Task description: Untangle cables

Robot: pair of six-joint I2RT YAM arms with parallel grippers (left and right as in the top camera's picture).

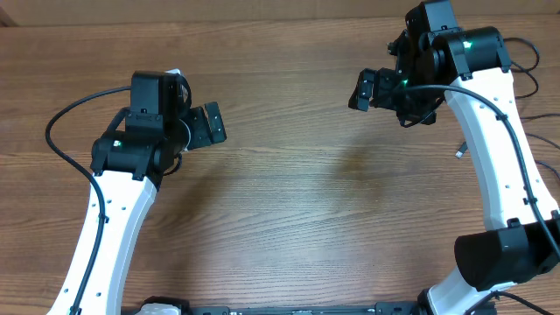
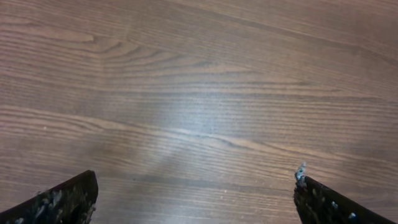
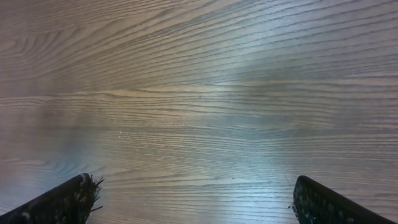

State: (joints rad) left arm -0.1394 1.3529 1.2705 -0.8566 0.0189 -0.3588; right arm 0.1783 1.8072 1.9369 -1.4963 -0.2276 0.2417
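Thin black cables (image 1: 531, 83) show only in the overhead view, at the far right edge, partly hidden behind the right arm. A small dark plug end (image 1: 460, 152) lies beside that arm's white link. My left gripper (image 1: 213, 124) is open at the left, pointing toward the table's middle, far from them. My right gripper (image 1: 365, 88) is open at the upper right, also pointing inward, with the cords behind it. In the wrist views the left gripper (image 2: 196, 179) and the right gripper (image 3: 193, 182) show wide-apart fingers over bare wood, nothing between them.
A brown wood-grain table (image 1: 297, 192) fills all views. Thick black arm cables (image 1: 54, 122) loop beside the left arm and run along the right arm (image 1: 499, 131). The right arm's dark base (image 1: 503, 254) sits at the lower right.
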